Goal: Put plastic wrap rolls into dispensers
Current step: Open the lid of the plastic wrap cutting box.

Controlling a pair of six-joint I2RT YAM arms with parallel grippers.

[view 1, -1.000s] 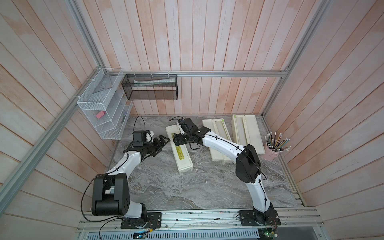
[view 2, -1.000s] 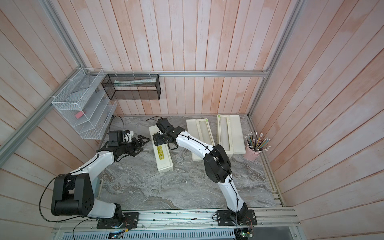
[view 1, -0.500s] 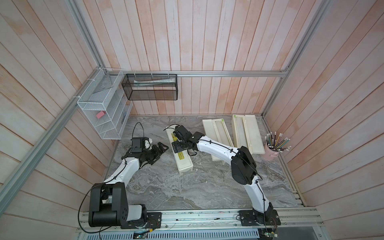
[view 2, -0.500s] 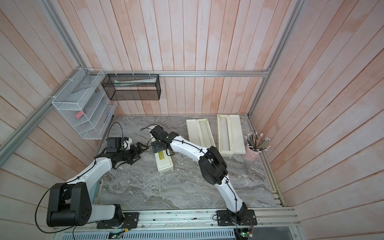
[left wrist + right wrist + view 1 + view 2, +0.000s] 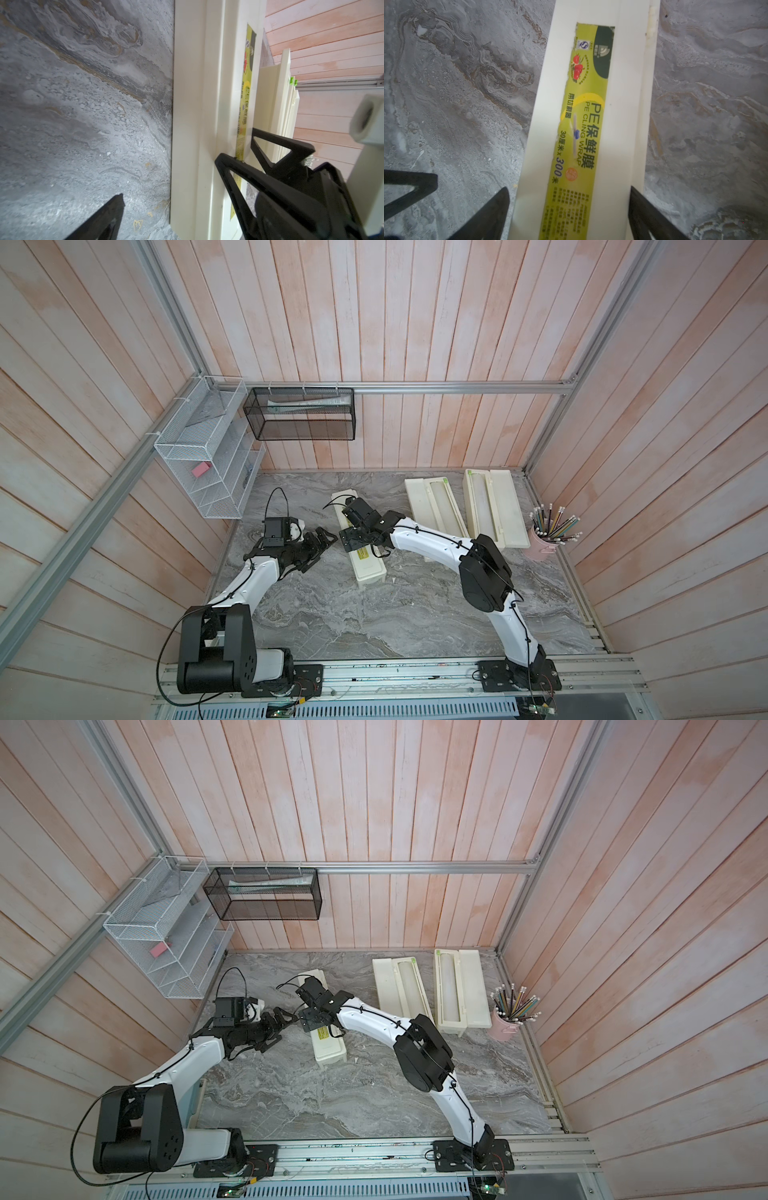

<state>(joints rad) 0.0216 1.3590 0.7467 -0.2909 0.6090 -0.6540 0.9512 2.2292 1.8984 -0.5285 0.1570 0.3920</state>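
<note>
A closed cream dispenser (image 5: 365, 568) (image 5: 330, 1050) with a yellow-green label (image 5: 581, 124) lies left of centre on the marble. My right gripper (image 5: 360, 542) (image 5: 569, 197) is open, one finger on each long side of the dispenser's lid. My left gripper (image 5: 326, 536) (image 5: 190, 199) stands wide open a little to the left of the dispenser, holding nothing. At the back right lie two open dispensers (image 5: 419, 497) (image 5: 505, 506). A translucent plastic wrap roll (image 5: 441, 502) (image 5: 482, 506) rests in each trough.
A pink cup of pencils (image 5: 546, 541) stands by the right wall. A white wire rack (image 5: 208, 472) hangs on the left wall and a black mesh basket (image 5: 303, 418) on the back wall. Bare marble (image 5: 395, 614) stretches in front of the dispensers.
My right gripper has slid along the closed dispenser from its far end toward its middle. My left gripper has shifted slightly toward the front. The dispenser has stayed in place.
</note>
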